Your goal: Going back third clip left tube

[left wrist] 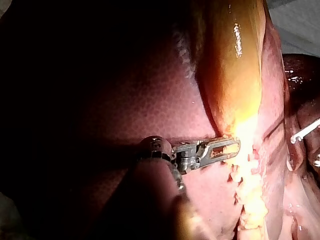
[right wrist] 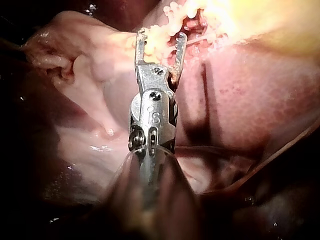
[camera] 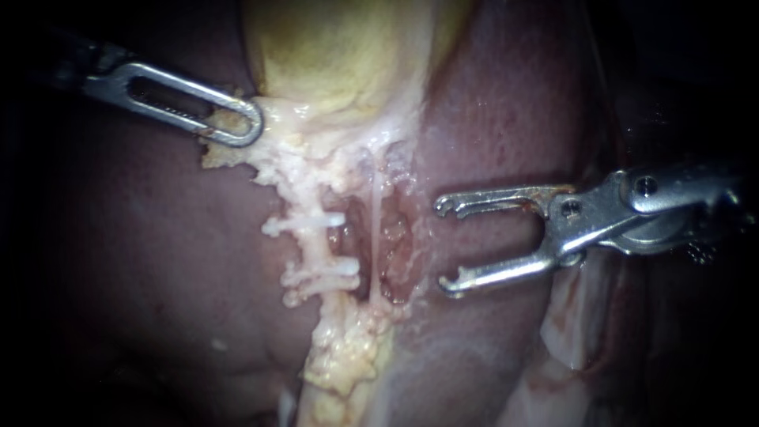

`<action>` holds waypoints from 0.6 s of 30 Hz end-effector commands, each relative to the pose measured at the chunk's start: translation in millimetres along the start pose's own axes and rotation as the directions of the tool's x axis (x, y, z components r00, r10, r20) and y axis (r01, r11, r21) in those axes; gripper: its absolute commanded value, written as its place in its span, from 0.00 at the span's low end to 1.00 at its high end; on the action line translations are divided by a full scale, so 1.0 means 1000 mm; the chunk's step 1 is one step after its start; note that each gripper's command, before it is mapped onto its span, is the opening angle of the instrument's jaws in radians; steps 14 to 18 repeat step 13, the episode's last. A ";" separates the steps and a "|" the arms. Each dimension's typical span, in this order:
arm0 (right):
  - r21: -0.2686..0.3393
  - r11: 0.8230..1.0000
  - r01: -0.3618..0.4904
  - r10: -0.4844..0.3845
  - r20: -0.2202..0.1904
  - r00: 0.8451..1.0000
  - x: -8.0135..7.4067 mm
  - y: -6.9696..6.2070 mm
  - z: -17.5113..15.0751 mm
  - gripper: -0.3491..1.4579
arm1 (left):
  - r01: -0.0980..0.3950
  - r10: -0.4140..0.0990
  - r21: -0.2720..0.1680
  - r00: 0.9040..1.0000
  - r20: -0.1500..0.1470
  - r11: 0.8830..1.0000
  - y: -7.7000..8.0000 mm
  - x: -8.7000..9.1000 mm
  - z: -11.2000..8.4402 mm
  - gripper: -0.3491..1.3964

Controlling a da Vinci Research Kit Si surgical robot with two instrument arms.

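Dark red liver (camera: 158,261) backs the field. On it the left tube (camera: 316,245) runs down from the gallbladder (camera: 332,47), crossed by white clips (camera: 304,224). Near it, the right instrument (camera: 444,245) holds its jaws agape and empty. Farther off, the left instrument (camera: 237,122) clenches pale fatty tissue (camera: 277,150) at the gallbladder's lower edge.

Everything is borne by the liver (camera: 158,261) — on it the yellowish gallbladder (camera: 340,55) is laid, and below it the left tube (camera: 316,249), crossed by three white clips (camera: 308,224).

Left instrument (camera: 250,126) shaft lost in dark; right instrument (camera: 442,245) shaft cut by edge; gallbladder (camera: 340,47) upper part cut off.
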 end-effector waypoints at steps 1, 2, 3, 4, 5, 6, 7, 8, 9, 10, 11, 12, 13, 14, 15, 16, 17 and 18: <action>0.000 1.000 0.000 0.000 0.000 1.000 0.0000 0.0000 0.0000 0.47 | -0.003 0.003 0.005 1.000 0.000 1.000 0.0000 -0.0001 0.0001 0.00; 0.000 1.000 0.000 0.000 0.000 1.000 0.0000 0.0000 0.0000 0.47 | -0.003 0.003 0.005 1.000 0.000 1.000 -0.0001 -0.0001 0.0003 0.00; 0.000 1.000 0.000 0.000 0.000 1.000 0.0000 0.0000 0.0000 0.47 | -0.003 0.003 0.006 1.000 -0.001 1.000 -0.0001 -0.0001 0.0003 0.00; 0.000 1.000 0.000 0.000 0.000 1.000 0.0000 0.0000 0.0000 0.47 | -0.003 0.003 0.006 1.000 -0.001 1.000 -0.0001 -0.0001 0.0004 0.00; 0.000 1.000 0.000 0.000 0.000 1.000 0.0000 0.0001 0.0000 0.47 | -0.003 0.003 0.006 1.000 -0.001 1.000 -0.0001 -0.0001 0.0004 0.00; 0.000 1.000 0.000 0.000 0.000 1.000 0.0000 0.0001 0.0000 0.47 | -0.008 0.008 0.006 1.000 -0.002 1.000 0.0000 -0.0001 0.0005 0.00; 0.000 1.000 0.000 0.000 0.000 1.000 0.0000 0.0001 0.0000 0.47 | -0.008 0.008 0.006 1.000 -0.002 1.000 0.0000 -0.0001 0.0005 0.00; 0.000 1.000 0.000 0.000 0.000 1.000 0.0000 0.0000 0.0000 0.47 | -0.008 0.008 0.007 1.000 -0.002 1.000 0.0000 -0.0001 0.0006 0.00; 0.000 1.000 0.000 0.000 0.000 1.000 0.0000 0.0000 0.0000 0.47 | -0.008 0.008 0.007 1.000 -0.003 1.000 0.0001 -0.0001 0.0006 0.00; 0.000 1.000 0.000 0.000 0.000 1.000 0.0000 0.0000 0.0000 0.47 | -0.008 0.008 0.007 1.000 -0.003 1.000 0.0001 -0.0001 0.0007 0.00; 0.000 1.000 0.000 0.000 0.000 1.000 0.0000 0.0000 0.0000 0.47 | -0.008 0.008 0.007 1.000 -0.003 1.000 0.0002 -0.0001 0.0007 0.00; 0.000 1.000 0.000 0.000 0.000 1.000 0.0000 0.0000 0.0000 0.47 | -0.007 0.007 0.007 1.000 -0.003 1.000 0.0002 0.0000 0.0007 0.00; 0.001 1.000 0.000 0.000 0.000 1.000 0.0000 0.0000 0.0000 0.47 | -0.007 0.007 0.007 1.000 -0.003 1.000 0.0002 0.0000 0.0007 0.00; 0.001 1.000 0.000 0.000 0.000 1.000 0.0000 0.0000 0.0000 0.47 | -0.007 0.007 0.007 1.000 -0.003 1.000 0.0002 0.0000 0.0007 0.00; 0.001 1.000 0.000 0.000 0.000 1.000 0.0000 0.0000 0.0000 0.47 | -0.007 0.007 0.007 1.000 -0.003 1.000 0.0002 0.0000 0.0007 0.00; 0.001 1.000 0.000 0.000 0.000 1.000 0.0000 0.0000 0.0000 0.47 | -0.007 0.007 0.007 1.000 -0.003 1.000 0.0002 0.0000 0.0007 0.00; 0.001 1.000 0.000 0.000 0.000 1.000 0.0000 0.0000 0.0000 0.47 | -0.007 0.007 0.007 1.000 -0.003 1.000 0.0002 0.0000 0.0007 0.00; 0.001 1.000 0.000 0.000 0.000 1.000 0.0000 0.0000 0.0000 0.47 | -0.007 0.007 0.007 1.000 -0.003 1.000 0.0002 0.0000 0.0007 0.00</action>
